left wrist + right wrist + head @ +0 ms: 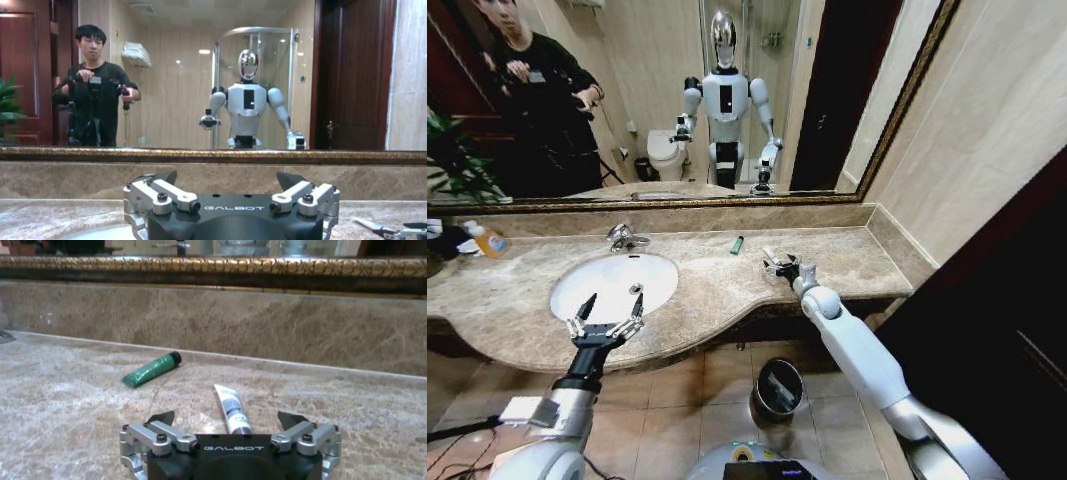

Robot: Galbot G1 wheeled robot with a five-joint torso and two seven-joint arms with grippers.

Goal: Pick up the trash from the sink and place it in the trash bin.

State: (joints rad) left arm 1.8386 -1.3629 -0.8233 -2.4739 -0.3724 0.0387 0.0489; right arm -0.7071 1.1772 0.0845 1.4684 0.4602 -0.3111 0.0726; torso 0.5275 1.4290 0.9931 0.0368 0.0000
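Right gripper [779,266] low over the marble counter [707,265], well to the tap-less side of the sink [614,287]; jaws spread wide, nothing held. A white tube [231,407] lies flat on the counter between its fingertips, not gripped. Small green tube [737,244] lies just beyond, nearer the mirror, between sink and gripper. Left gripper [608,309] hovers over the sink's front rim, fingers spread apart, empty. Trash bin [776,390] on the floor below the counter edge.

The right hand [230,426] hid the near end of the white tube [229,402]; the sink [100,232] was partly hidden by the left hand
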